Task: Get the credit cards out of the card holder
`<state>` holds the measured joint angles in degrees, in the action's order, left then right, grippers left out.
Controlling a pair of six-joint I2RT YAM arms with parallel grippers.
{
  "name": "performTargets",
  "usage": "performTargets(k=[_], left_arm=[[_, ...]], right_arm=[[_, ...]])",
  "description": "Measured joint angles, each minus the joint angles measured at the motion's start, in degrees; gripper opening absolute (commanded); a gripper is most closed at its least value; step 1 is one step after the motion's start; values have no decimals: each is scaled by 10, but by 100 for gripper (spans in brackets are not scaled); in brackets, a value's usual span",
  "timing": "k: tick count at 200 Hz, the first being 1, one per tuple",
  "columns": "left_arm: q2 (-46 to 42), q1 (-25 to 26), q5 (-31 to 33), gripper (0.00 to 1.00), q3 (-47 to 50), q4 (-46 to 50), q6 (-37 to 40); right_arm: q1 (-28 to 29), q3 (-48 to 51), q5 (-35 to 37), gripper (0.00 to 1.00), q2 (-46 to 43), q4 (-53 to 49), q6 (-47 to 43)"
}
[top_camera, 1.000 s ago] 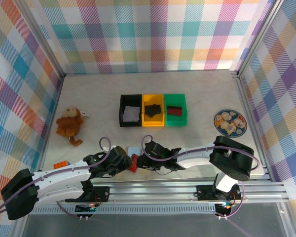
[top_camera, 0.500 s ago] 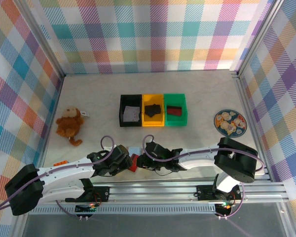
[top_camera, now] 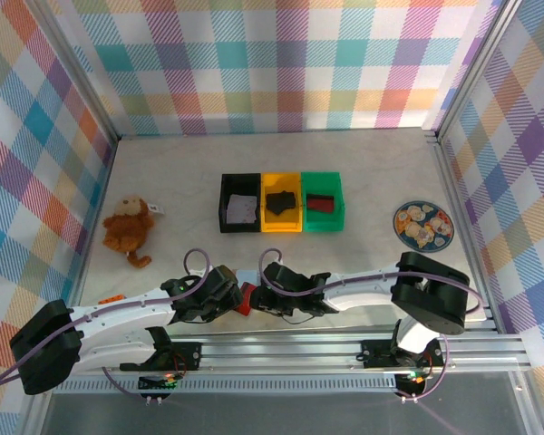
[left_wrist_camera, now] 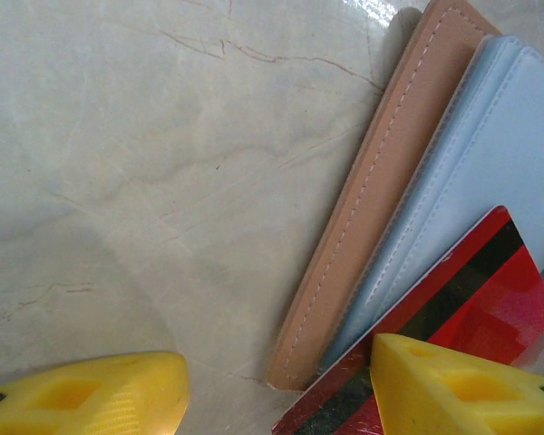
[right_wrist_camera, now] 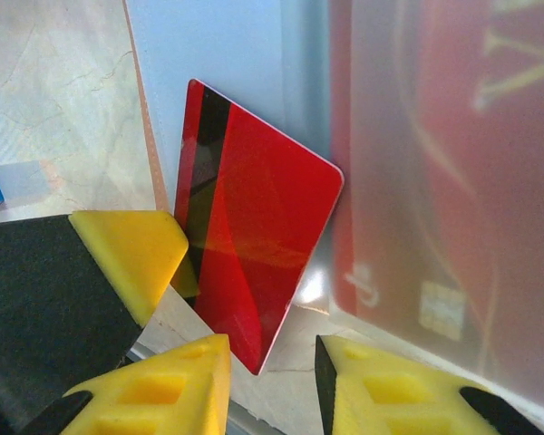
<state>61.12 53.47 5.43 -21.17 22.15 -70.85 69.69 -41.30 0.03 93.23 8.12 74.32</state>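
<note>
The card holder (left_wrist_camera: 381, 190) lies open on the table, with a pinkish-tan stitched edge and a pale blue inside (left_wrist_camera: 499, 145). A red card (left_wrist_camera: 476, 294) with a black stripe sticks halfway out of it. My left gripper (left_wrist_camera: 272, 399) is open wide, and its right finger (left_wrist_camera: 462, 385) rests over the red card. In the right wrist view the red card (right_wrist_camera: 254, 236) points its corner at the narrow gap of my open right gripper (right_wrist_camera: 272, 390). A clear sleeve (right_wrist_camera: 435, 181) holds another reddish card. From above, both grippers meet at the card holder (top_camera: 247, 277).
Black (top_camera: 240, 202), yellow (top_camera: 282, 201) and green (top_camera: 322, 200) bins stand in a row mid-table. A plush monkey (top_camera: 129, 227) lies at the left, a patterned plate (top_camera: 423, 224) at the right. A small orange item (top_camera: 111, 301) sits by the near left edge.
My left gripper has stayed almost in place, at the card holder and the red card. The right gripper has stayed almost where it was.
</note>
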Motion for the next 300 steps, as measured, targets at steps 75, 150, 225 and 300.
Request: performTargets(k=[75, 150, 225, 300], left_arm=[[20, 0, 0, 59, -7, 2, -1], [30, 0, 1, 59, -10, 3, -4], [41, 0, 1, 59, -17, 7, -3], [41, 1, 2, 59, -17, 7, -3]], right_arm=[[0, -10, -3, 32, 37, 38, -11], [0, -10, -2, 27, 47, 56, -24], [0, -10, -3, 17, 53, 61, -63], [0, -10, -7, 11, 53, 71, -91]])
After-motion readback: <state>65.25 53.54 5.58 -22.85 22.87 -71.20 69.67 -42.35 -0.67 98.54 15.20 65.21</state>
